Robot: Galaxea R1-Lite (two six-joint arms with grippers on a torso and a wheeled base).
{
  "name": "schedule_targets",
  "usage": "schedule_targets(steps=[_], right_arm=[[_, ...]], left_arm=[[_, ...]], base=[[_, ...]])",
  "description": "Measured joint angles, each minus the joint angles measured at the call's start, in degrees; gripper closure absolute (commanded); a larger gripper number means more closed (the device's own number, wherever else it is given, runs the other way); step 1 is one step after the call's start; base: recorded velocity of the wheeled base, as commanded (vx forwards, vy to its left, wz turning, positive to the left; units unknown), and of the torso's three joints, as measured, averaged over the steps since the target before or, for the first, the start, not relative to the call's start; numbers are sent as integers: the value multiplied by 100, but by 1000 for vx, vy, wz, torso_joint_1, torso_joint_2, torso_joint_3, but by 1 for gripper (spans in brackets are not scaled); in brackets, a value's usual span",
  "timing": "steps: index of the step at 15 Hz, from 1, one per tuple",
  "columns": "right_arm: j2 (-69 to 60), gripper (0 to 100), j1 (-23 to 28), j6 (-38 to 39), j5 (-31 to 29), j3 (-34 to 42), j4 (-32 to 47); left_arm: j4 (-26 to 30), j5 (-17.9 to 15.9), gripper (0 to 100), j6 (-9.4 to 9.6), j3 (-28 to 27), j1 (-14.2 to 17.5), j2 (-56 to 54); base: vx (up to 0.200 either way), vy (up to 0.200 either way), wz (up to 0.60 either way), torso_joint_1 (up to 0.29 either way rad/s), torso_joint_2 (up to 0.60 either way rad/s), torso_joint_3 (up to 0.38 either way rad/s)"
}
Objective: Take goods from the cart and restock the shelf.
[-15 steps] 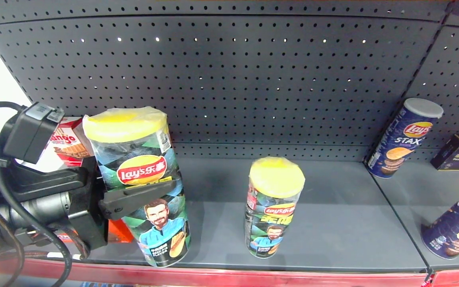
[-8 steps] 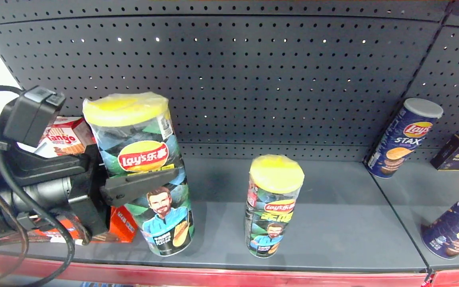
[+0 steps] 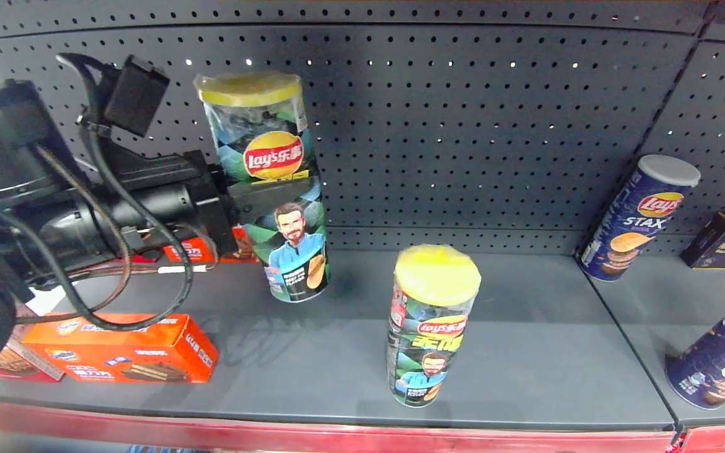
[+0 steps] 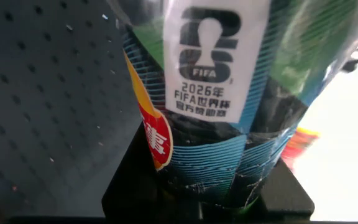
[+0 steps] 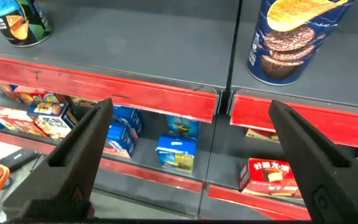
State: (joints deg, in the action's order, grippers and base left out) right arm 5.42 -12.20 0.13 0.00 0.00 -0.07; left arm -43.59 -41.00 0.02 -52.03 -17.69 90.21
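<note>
A tall chips can [image 3: 271, 182] with a yellow lid is held upright by my left gripper [image 3: 274, 189], which is shut on its middle, near the perforated back panel [image 3: 463, 126]. Its base is clear of the grey shelf [image 3: 545, 352]. In the left wrist view the same can [image 4: 216, 124] sits between the black fingers [image 4: 129, 186]. A second identical can [image 3: 433, 327] stands at the shelf's front centre. My right gripper [image 5: 191, 168] hangs open and holds nothing, below the shelf's red front edge [image 5: 104, 81].
An orange box [image 3: 123, 349] lies at the front left, another [image 3: 192, 251] behind the arm. A blue can [image 3: 639, 217] stands by the back panel at the right, beside a dark box [image 3: 724, 239] and a dark blue can [image 3: 721, 358]. Free shelf lies right of the centre can.
My left gripper has carried the can up and back from the shelf's front edge toward the back panel, and a little to the right. The orange box at the front left is now uncovered.
</note>
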Motion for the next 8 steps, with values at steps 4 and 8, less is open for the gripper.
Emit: schedule_targets(steps=[4, 8], right_arm=[[5, 0, 0, 0, 0, 0, 0], [6, 0, 0, -2, 0, 0, -2]], left_arm=[[-90, 96, 100, 378, -116, -328, 640], [-124, -99, 100, 512, -594, -406, 1384]], base=[[0, 0, 0, 0, 0, 0], [0, 0, 0, 0, 0, 0]])
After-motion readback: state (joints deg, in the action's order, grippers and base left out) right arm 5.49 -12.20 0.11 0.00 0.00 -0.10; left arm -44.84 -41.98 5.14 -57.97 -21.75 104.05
